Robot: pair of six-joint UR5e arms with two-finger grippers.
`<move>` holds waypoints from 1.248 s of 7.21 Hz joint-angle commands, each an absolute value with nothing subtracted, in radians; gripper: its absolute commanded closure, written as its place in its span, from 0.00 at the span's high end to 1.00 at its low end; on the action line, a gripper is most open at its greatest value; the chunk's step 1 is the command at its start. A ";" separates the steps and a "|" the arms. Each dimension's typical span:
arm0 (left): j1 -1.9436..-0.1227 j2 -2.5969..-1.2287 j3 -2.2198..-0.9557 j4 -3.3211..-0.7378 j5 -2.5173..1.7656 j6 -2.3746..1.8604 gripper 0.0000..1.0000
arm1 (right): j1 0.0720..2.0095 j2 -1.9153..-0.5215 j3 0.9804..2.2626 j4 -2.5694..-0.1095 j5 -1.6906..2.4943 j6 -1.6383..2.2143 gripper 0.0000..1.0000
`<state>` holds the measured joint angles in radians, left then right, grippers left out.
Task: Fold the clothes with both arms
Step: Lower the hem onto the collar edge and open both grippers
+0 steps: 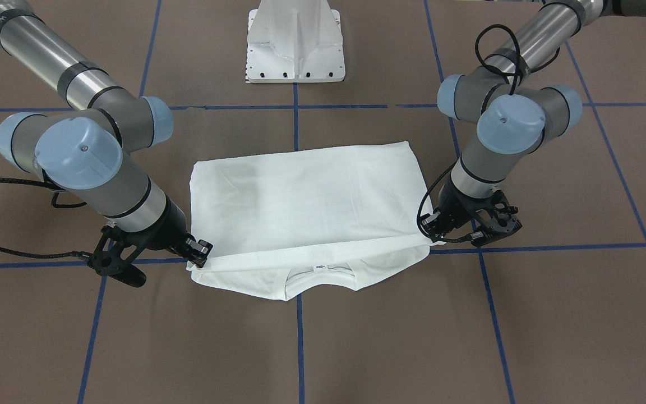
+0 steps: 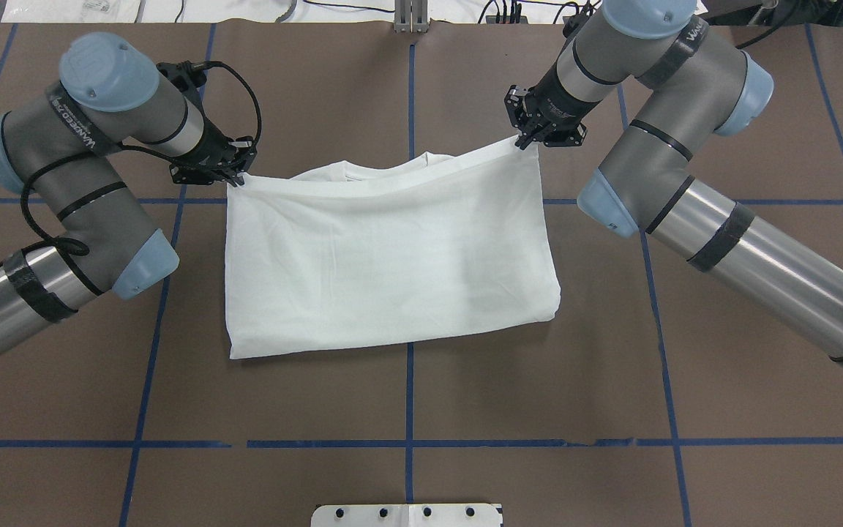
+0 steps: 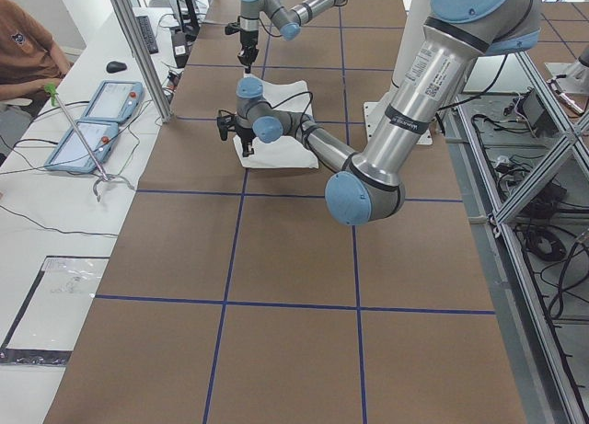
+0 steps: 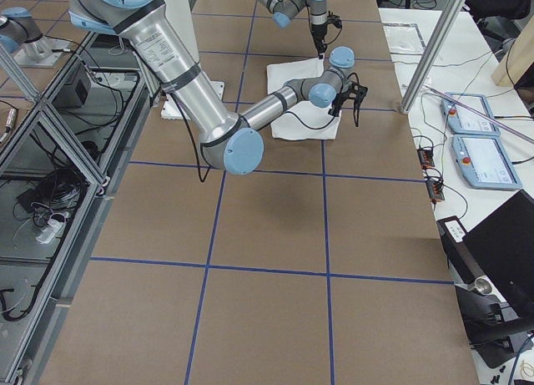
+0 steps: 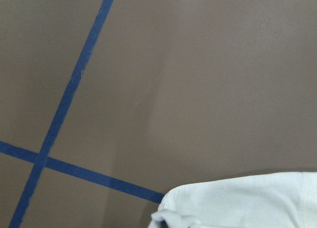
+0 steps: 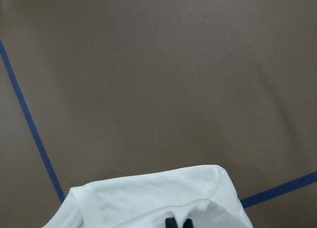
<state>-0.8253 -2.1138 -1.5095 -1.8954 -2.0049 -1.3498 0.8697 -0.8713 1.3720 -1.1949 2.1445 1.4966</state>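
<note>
The white shirt [image 2: 392,263] lies folded in half on the brown table, its fold line toward the robot. In the front-facing view the shirt [image 1: 312,196] shows its ribbed collar [image 1: 320,272] and small label under the raised top layer. My left gripper [image 2: 235,179] is shut on the top layer's far left corner, just above the table. The right gripper [image 2: 522,140] is shut on the far right corner and holds it slightly higher. Facing the robot, the left gripper [image 1: 432,233] is on the right and the right gripper [image 1: 197,255] on the left. White cloth [image 6: 148,198] fills the bottom of the right wrist view.
A white metal pedestal [image 1: 296,50] stands at the robot's side of the table. Blue tape lines [image 2: 410,395] grid the brown surface. In the left side view a seated person [image 3: 23,47] and two tablets [image 3: 97,116] are at a side desk beyond an aluminium post [image 3: 138,47].
</note>
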 commanded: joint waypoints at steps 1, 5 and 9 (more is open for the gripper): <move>-0.825 -2.114 -1.506 -1.896 -2.002 -1.350 0.58 | 0.861 -0.873 1.371 -1.186 2.141 1.483 0.77; -0.825 -2.120 -1.486 -1.890 -1.993 -1.347 0.99 | 0.874 -0.934 1.441 -1.175 2.137 1.436 1.00; -0.827 -2.120 -1.499 -1.891 -1.993 -1.356 0.99 | 0.737 -1.173 1.695 -1.192 2.048 1.450 1.00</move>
